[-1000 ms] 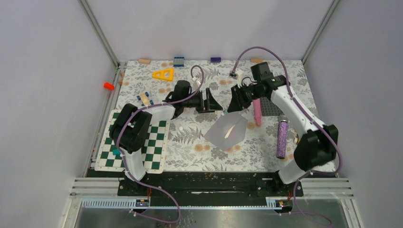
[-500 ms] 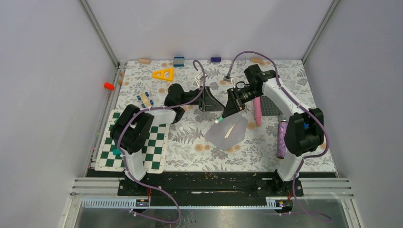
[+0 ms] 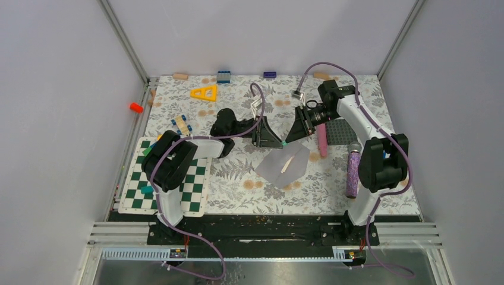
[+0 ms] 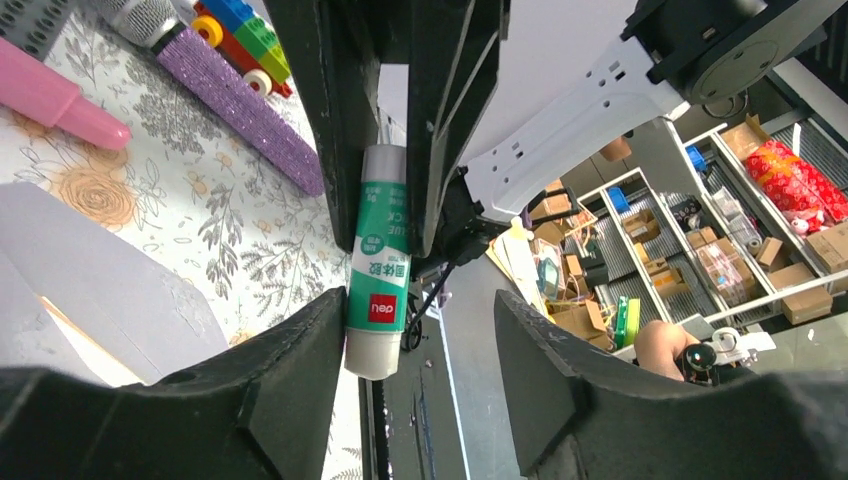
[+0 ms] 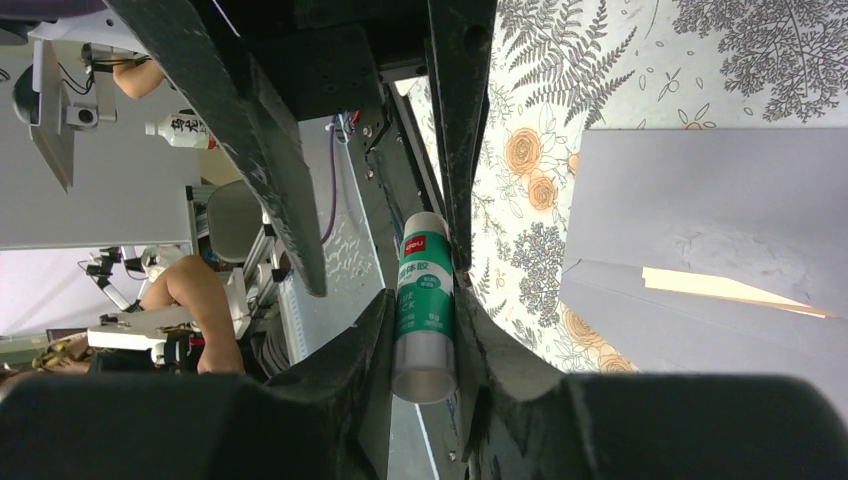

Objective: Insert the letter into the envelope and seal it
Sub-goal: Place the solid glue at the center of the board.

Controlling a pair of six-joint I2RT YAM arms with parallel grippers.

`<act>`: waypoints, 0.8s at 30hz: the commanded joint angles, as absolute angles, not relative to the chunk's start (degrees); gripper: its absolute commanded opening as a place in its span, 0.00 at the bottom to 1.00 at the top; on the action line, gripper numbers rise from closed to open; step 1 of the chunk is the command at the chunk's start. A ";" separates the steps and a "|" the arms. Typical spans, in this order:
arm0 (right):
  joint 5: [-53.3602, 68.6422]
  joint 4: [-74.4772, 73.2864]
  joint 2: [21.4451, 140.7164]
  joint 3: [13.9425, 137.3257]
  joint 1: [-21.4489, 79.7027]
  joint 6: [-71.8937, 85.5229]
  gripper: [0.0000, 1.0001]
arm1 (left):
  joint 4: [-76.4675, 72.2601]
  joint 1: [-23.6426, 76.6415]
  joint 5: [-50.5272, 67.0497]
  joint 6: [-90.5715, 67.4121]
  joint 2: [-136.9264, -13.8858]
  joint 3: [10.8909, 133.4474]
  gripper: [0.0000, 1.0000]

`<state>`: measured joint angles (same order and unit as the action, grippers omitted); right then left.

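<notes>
both claws meet tip to tip over the middle of the table, above the far edge of the envelope. right gripper is clamped on a green and white glue stick, body pinched between both fingers, stick pointing across at the other arm. left gripper has its jaws apart around the free end of that stick: one finger lies against the tube, the other is clear of it with a visible gap, so no grip from that side. the envelope lies flat on the floral table cover, grey, on the near side of the two claws in the top view and touched by neither. the letter sits inside it, only a thin tan strip showing along the flap's edge; same strip shows in the top view as a pale sliver mid-envelope. can't tell if the flap is lying fully down. in the right wrist view the envelope lies to the right of the fingers, below them on the cloth. a pink stick and a purple glitter microphone lie to the right of the envelope, apart from it.
</notes>
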<state>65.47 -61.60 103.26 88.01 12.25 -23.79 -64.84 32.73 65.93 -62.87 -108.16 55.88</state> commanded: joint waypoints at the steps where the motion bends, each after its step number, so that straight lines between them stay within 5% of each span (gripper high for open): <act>1: 65.62 -62.76 103.71 90.09 12.31 -24.62 0.00 | -61.20 34.82 68.05 -56.73 -106.40 56.77 0.53; 13: 64.50 -63.25 105.17 90.02 12.44 -24.80 0.00 | -59.92 35.15 67.68 -56.05 -107.04 57.13 0.36; 24: 63.48 -66.45 106.55 91.47 13.71 -27.23 0.00 | -57.57 35.16 67.15 -54.63 -107.07 57.48 0.44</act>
